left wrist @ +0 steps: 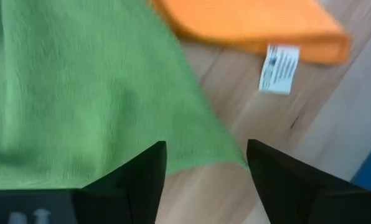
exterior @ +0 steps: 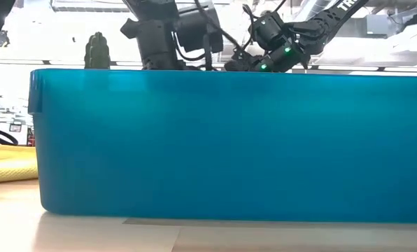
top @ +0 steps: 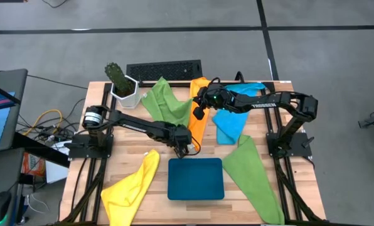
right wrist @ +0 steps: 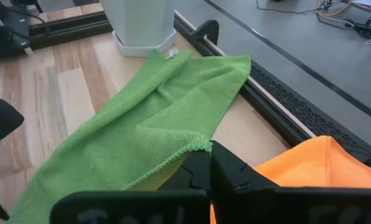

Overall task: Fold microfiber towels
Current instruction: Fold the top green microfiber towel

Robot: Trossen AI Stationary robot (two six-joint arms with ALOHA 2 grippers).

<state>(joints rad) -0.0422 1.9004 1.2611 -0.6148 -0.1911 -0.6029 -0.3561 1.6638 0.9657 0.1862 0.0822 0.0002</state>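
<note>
Rigid dark teal rectangular tray [exterior: 222,140] foremost; left gripper [left wrist: 207,165] spread over soft green microfiber towel [left wrist: 79,87] corner; right gripper [right wrist: 207,168] shut. Next: pinch corner.

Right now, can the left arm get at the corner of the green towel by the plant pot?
Probably yes. The left gripper is open, with the green towel's corner right between its fingers; nothing covers that corner, and the orange towel lies apart from it.
</note>
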